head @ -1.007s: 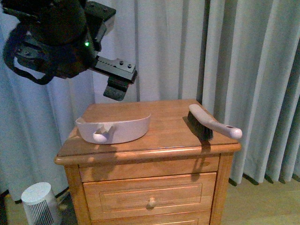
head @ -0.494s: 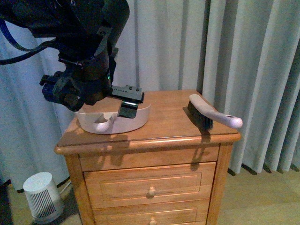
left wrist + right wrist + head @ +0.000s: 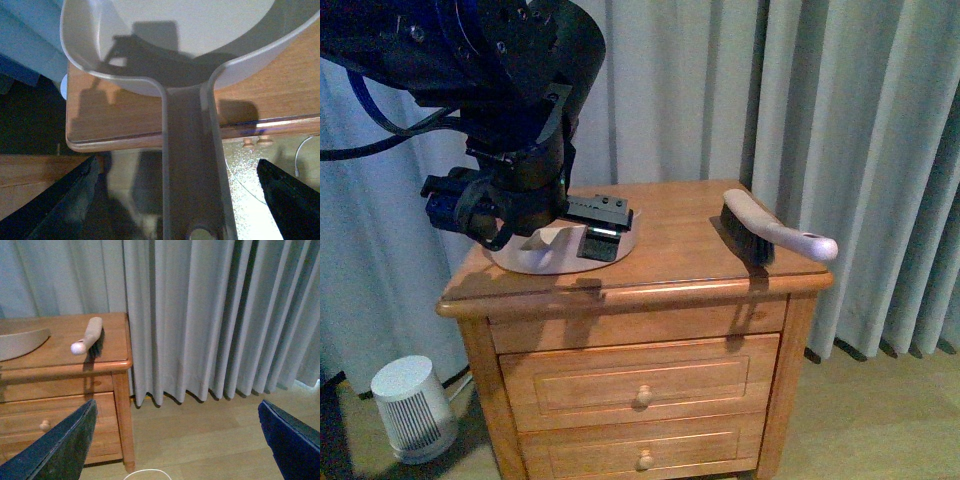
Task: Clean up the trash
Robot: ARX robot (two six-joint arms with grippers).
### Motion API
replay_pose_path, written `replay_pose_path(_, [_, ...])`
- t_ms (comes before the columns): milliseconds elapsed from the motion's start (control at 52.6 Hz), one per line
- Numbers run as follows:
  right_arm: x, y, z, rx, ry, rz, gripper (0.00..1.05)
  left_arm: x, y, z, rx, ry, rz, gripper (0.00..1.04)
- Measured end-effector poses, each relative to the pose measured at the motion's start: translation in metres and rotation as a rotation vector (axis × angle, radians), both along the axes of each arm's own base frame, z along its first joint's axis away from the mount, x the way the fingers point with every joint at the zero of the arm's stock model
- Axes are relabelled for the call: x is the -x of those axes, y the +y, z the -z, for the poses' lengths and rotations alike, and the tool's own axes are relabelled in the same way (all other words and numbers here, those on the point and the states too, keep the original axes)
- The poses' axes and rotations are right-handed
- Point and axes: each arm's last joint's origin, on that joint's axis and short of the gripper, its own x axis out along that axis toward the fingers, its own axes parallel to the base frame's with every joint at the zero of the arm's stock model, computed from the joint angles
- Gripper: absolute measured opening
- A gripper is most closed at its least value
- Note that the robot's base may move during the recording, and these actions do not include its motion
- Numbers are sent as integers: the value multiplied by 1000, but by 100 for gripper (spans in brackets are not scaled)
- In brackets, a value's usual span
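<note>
No wad of white tissue shows in any view; the trash is hidden or out of view. A beige dustpan (image 3: 548, 257) lies on the left of the wooden nightstand top (image 3: 670, 265). My left gripper (image 3: 601, 229) is open just above the dustpan. In the left wrist view its fingers (image 3: 75, 200) stand wide on either side of the dustpan handle (image 3: 187, 165), apart from it. A hand brush (image 3: 772, 235) lies at the right edge, its handle overhanging. My right gripper (image 3: 176, 435) is open and empty over the floor, right of the nightstand (image 3: 60, 360).
Grey curtains (image 3: 840, 120) hang behind and to the right of the nightstand. A small white ribbed device (image 3: 412, 408) stands on the floor at the left. The nightstand has drawers with knobs (image 3: 642, 398). A white cable (image 3: 147, 472) lies on the wood floor.
My left arm has come down from above the nightstand to the dustpan, with the open gripper now low over the dustpan. Dustpan and brush have stayed in place.
</note>
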Motion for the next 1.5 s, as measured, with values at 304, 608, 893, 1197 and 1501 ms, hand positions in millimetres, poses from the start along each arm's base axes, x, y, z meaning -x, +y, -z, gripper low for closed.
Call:
replay_pose_path(304, [0,0,0,0,0,0,97,1,1,6,4,6,-3,97])
replay_pose_path(608, [0,0,0,0,0,0,97,3,1,12,3,12,-4,97])
replay_pose_path(893, [0,0,0,0,0,0,97,3,1,14,3,14,-2,69])
replay_pose_path(1197, [0,0,0,0,0,0,97,3,1,13,-4,4,3,29])
replay_pose_path(1501, [0,0,0,0,0,0,97,11,0,-12,35,-178,60,28])
